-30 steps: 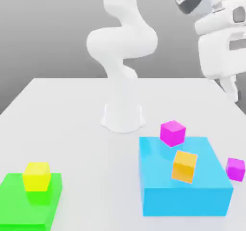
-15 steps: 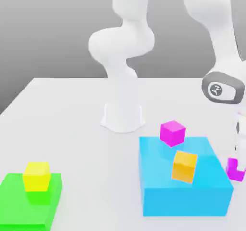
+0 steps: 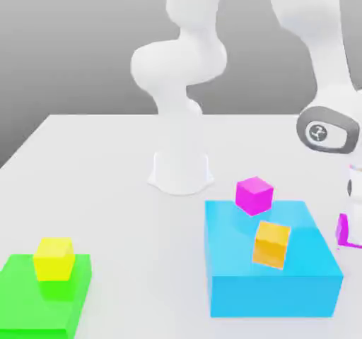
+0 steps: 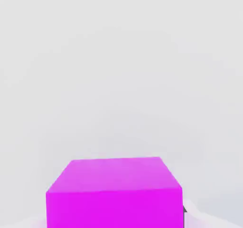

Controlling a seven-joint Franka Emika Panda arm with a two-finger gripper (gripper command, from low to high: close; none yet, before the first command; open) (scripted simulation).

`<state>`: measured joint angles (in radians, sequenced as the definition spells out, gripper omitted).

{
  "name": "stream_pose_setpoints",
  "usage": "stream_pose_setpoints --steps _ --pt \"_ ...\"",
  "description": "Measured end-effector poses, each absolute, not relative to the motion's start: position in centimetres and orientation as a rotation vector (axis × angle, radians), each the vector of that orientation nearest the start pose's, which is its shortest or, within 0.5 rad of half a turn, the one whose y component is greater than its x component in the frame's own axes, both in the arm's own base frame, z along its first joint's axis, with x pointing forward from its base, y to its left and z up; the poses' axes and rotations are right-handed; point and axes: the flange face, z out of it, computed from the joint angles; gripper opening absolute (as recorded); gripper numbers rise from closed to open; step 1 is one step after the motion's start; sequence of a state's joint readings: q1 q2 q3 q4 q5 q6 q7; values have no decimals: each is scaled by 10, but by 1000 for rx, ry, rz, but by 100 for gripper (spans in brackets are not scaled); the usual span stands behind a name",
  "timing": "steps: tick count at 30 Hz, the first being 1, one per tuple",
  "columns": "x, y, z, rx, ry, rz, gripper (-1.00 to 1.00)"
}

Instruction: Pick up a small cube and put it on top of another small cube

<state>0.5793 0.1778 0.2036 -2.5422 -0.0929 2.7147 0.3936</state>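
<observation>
My gripper [image 3: 348,230] is down at the exterior view's right edge, shut on a small magenta cube [image 3: 342,229] that hangs a little above the table beside the blue block. In the hand view this magenta cube [image 4: 114,191] sits close up between my fingers. A second magenta cube [image 3: 254,195] rests at the far edge of the big blue block [image 3: 240,281]. On top of that block lies an orange cube [image 3: 272,244]. A yellow cube [image 3: 54,258] stands on the green block [image 3: 21,309] at the exterior view's left.
The arm's white base [image 3: 181,171] stands at the middle back of the white table [image 3: 106,189]. The arm's wrist [image 3: 327,129] hangs above the blue block's right side.
My fingers have shut on the magenta cube at the right edge. The cube now sits slightly higher than half a second ago.
</observation>
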Motion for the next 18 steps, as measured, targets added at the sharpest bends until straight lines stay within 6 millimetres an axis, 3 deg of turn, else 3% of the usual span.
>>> stream_pose_setpoints --steps 2,6,10,12,14,15,18 --pt "343 302 233 -3053 -758 -4 -100" --pt "389 230 285 -3050 -770 -3 -100" --pt "405 169 333 -3024 -854 2 -100" --pt "408 158 322 -3017 -866 3 -100" --pt "409 154 298 -3016 -869 3 -100" --pt "408 153 286 -3017 -869 3 100" --pt "408 153 286 -3017 -869 3 100"
